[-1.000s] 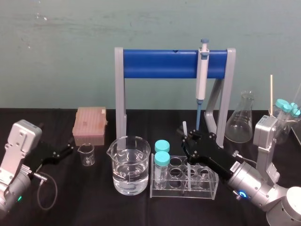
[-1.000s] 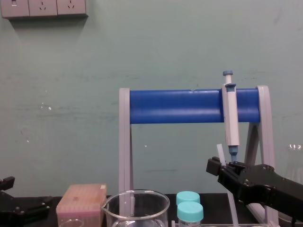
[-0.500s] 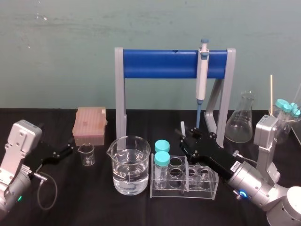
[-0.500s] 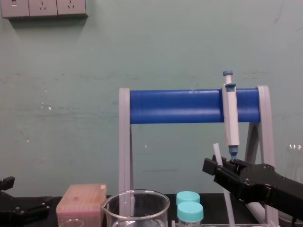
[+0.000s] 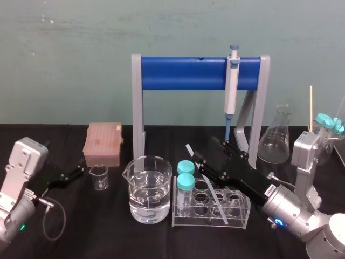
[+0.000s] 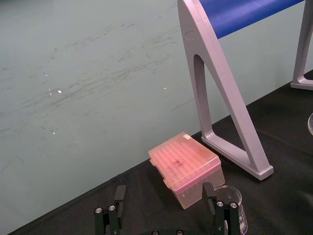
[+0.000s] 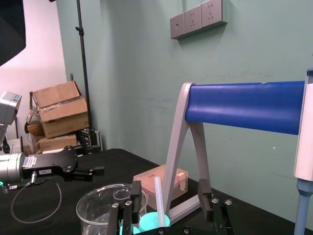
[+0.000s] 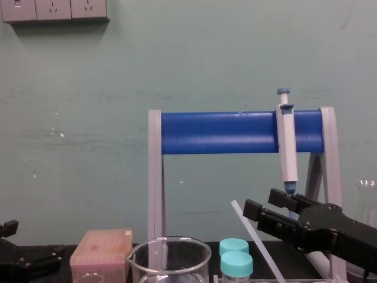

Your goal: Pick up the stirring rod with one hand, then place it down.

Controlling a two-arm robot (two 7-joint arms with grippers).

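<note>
The stirring rod (image 5: 207,183) is a thin translucent-white stick. Its lower end sits in the clear tube rack (image 5: 241,216) and its top leans left toward the big beaker. My right gripper (image 5: 207,155) hovers over the rack, open, with a finger on each side of the rod's upper part. The right wrist view shows the rod (image 7: 157,196) standing free between the spread fingers of the right gripper (image 7: 168,193), nearer one finger. From the chest, the rod (image 8: 253,236) slants below the right gripper (image 8: 259,201). My left gripper (image 5: 75,172) rests open and empty at the far left.
A large beaker of water (image 5: 149,189) stands left of the rack, which holds two teal-capped tubes (image 5: 185,181). A grey-and-blue pipette (image 5: 232,81) hangs on the blue stand (image 5: 183,73) behind. A pink tip box (image 5: 102,143), a small beaker (image 5: 99,177) and a conical flask (image 5: 276,137) stand nearby.
The right gripper's fingers have spread apart and let go of the rod. The rod, upright a second ago, has tipped leftward with its foot still in the rack.
</note>
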